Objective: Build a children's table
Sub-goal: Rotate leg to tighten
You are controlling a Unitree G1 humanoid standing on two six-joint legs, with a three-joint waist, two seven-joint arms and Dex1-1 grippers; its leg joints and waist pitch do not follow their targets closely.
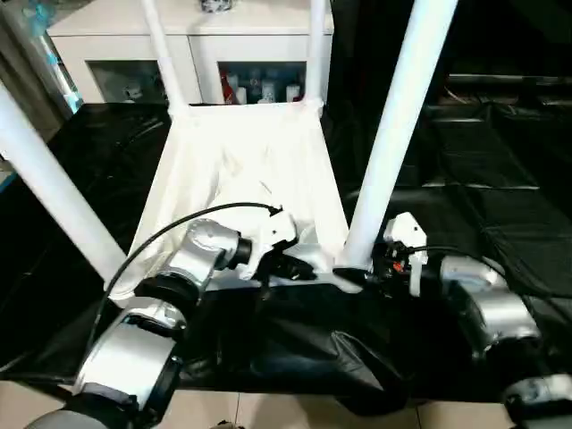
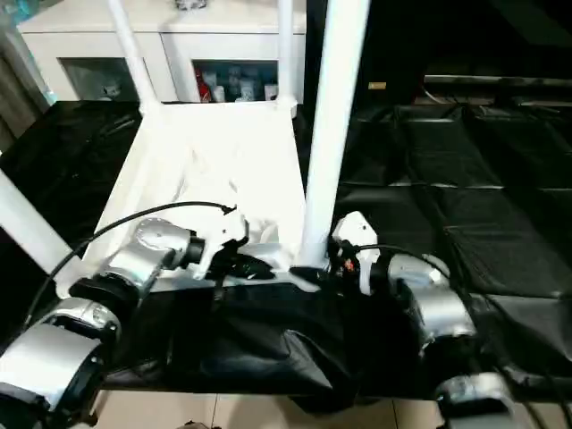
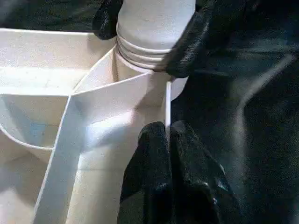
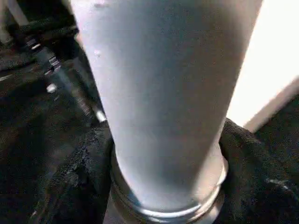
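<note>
The children's table [image 1: 241, 170] lies upside down on a black sheet, all white, with its legs pointing up. My right gripper [image 1: 359, 268] is at the foot of the near right leg [image 1: 402, 116], one black finger [image 3: 187, 42] on each side of the threaded end where it enters the corner socket [image 3: 140, 88]. In the right wrist view that leg [image 4: 163, 93] stands between the fingers. My left gripper [image 3: 166, 133] is shut on the thin white rim wall [image 3: 167, 100] of the tabletop just beside that socket. The near left leg [image 1: 45, 179] and two far legs [image 1: 161, 54] stand upright.
A white cabinet [image 1: 116, 45] with glass doors stands behind the table. The black sheet [image 1: 500, 161] covers the ground all round and bunches up in folds [image 1: 295, 349] in front of me. A strip of pale floor [image 1: 268, 411] shows at the near edge.
</note>
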